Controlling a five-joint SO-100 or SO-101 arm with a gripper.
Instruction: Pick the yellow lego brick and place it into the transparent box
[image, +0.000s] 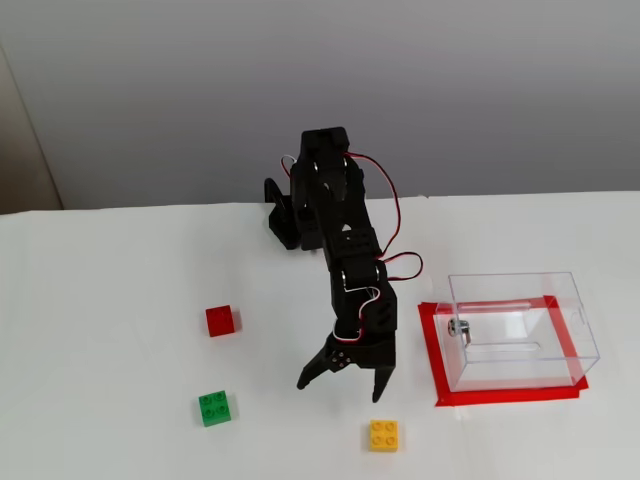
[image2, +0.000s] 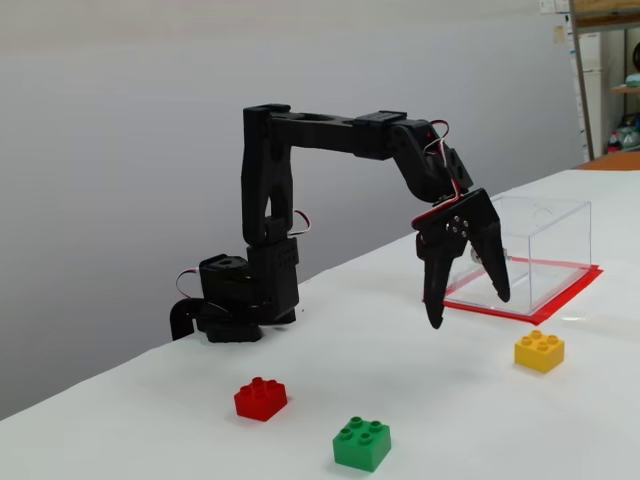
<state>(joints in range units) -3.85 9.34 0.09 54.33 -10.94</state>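
A: The white counter (image: 120, 400) carries everything. The transparent box (image: 515, 330) stands on a red tape outline (image: 436, 360) at the right of a fixed view.

B: And the black arm (image2: 330, 135)?

A: It hangs over the counter, its hand (image: 345, 385) spread wide and empty.

B: The yellow lego brick (image: 384, 435)?

A: On the counter just beyond the fingertips, apart from the box. The green brick (image: 214, 408) and red brick (image: 220, 320) lie further left.

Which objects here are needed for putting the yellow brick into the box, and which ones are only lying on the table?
Needed:
yellow lego brick
transparent box, standing inside a red tape outline
gripper, open, holding nothing

Only lying about:
green brick
red brick
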